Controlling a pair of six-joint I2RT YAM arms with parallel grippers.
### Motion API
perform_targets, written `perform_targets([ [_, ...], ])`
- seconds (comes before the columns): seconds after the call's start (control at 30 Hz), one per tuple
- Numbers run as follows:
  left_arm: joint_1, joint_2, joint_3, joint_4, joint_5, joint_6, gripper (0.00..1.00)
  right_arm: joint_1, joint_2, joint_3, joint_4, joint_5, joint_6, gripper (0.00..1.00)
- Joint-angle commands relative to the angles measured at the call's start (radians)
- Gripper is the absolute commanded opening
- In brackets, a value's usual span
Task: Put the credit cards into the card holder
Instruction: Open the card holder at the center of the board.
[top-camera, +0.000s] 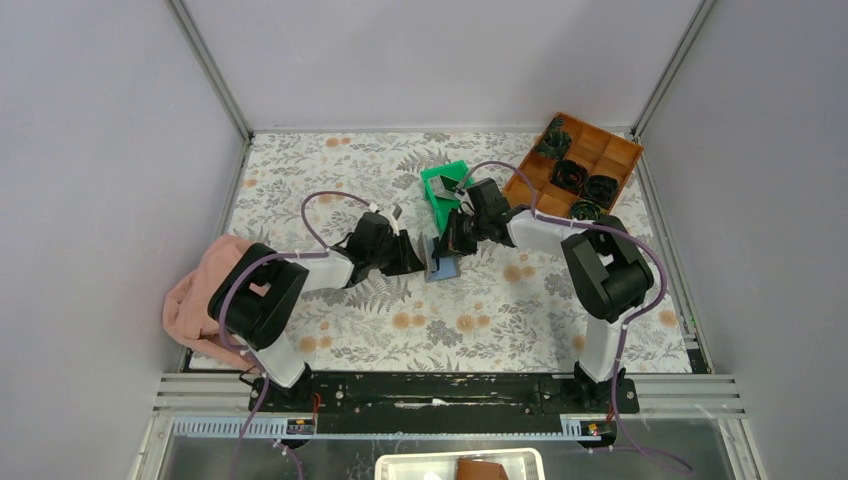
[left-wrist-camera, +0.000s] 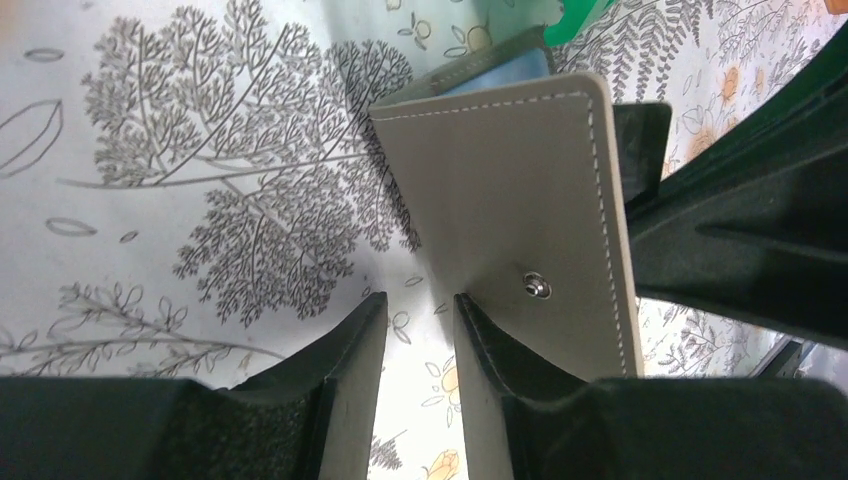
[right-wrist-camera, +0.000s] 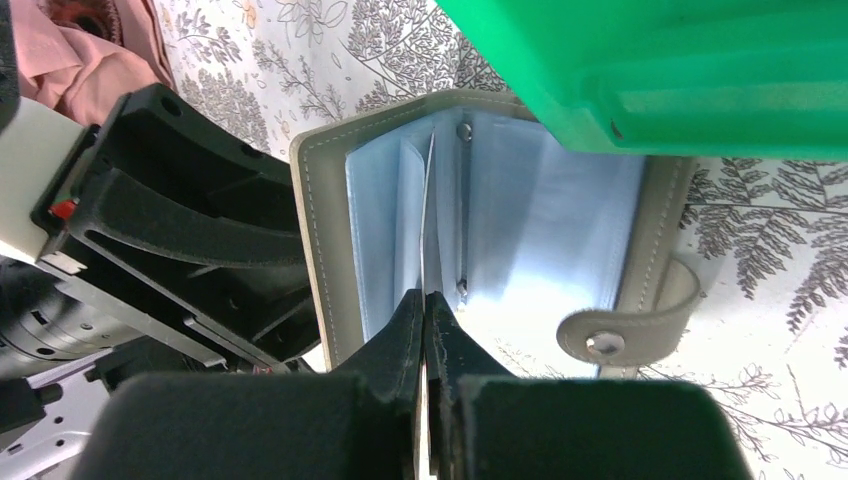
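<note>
A: Item 1, card holder (top-camera: 443, 265). Loc?
B: Mid-bench (top-camera: 330, 170), on the floral cover. Open, grey outside, blue sleeves inside. Left cover is tilted up. Snap strap (right-wrist-camera: 605, 340) sticks out from the right cover.

A: Surroundings, ref. holder?
B: Green bin (top-camera: 432, 205) is just behind it. In the right wrist view the bin's rim overhangs the holder's top right corner. Brown compartment tray (top-camera: 612, 150) is behind and to the right, well apart. Pink cloth (top-camera: 195, 295) is far left of the holder, at the bench edge. White tray (top-camera: 400, 465) w/ a brown item (top-camera: 480, 468) sits nearer than the holder, past the front rail.

A: Obstructions?
B: Both hands crowd the holder. The left hand's black body sits close against the outside of the left cover. The right hand comes in on the sleeve side, its arm passing in front of the brown tray.

A: Contents?
B: Bin: one small grey flat piece (top-camera: 443, 185), can't ID. Brown tray: several dark parts (top-camera: 600, 188) in separate compartments, type n/k. Holder: thin credit card (right-wrist-camera: 430, 210), seen edge-on among the sleeves near the spine.

A: Hands?
B: Left hand (left-wrist-camera: 420, 300): partly open, bench pattern shows in the gap, nothing btwn the fingers. The holder's cover rests against the outer side of one finger. Right hand (right-wrist-camera: 427, 300): pinched fully closed on the credit card's near end.
</note>
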Motion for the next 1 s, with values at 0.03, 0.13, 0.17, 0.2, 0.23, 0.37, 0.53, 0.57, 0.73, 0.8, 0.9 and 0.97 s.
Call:
perform_targets([
  [0.03,-0.007,0.084,0.027,-0.043,-0.008,0.052,0.40,0.036,-0.082,0.040,-0.063,-0.008,-0.060,0.00],
  [0.13,-0.008,0.088,0.024,-0.043,-0.019,0.047,0.41,0.045,-0.091,0.050,-0.091,0.002,-0.084,0.00],
  [0.17,-0.007,0.088,0.019,-0.040,-0.023,0.042,0.41,0.047,-0.091,0.056,-0.099,0.007,-0.093,0.00],
  [0.2,-0.008,0.086,0.014,-0.040,-0.026,0.038,0.41,0.050,-0.091,0.061,-0.103,0.008,-0.097,0.00],
  [0.23,-0.007,0.084,0.006,-0.043,-0.032,0.036,0.41,0.051,-0.090,0.068,-0.105,0.009,-0.099,0.00],
  [0.37,-0.008,0.074,-0.006,-0.065,-0.050,0.038,0.41,0.066,-0.078,0.107,-0.131,0.026,-0.122,0.00],
  [0.53,-0.007,0.074,-0.003,-0.106,-0.068,0.050,0.42,0.098,-0.062,0.165,-0.177,0.079,-0.160,0.00],
  [0.57,-0.007,0.075,0.000,-0.116,-0.070,0.055,0.42,0.104,-0.058,0.173,-0.184,0.088,-0.163,0.00],
  [0.73,-0.006,0.077,0.007,-0.148,-0.079,0.072,0.42,0.128,-0.035,0.213,-0.204,0.106,-0.168,0.00],
  [0.8,-0.006,0.074,0.010,-0.155,-0.079,0.075,0.42,0.133,-0.024,0.227,-0.211,0.108,-0.169,0.00],
  [0.9,-0.005,0.068,0.012,-0.179,-0.101,0.074,0.42,0.140,-0.013,0.233,-0.211,0.115,-0.169,0.00],
  [0.97,-0.004,0.045,0.007,-0.198,-0.119,0.063,0.43,0.146,-0.004,0.233,-0.211,0.124,-0.172,0.00],
])
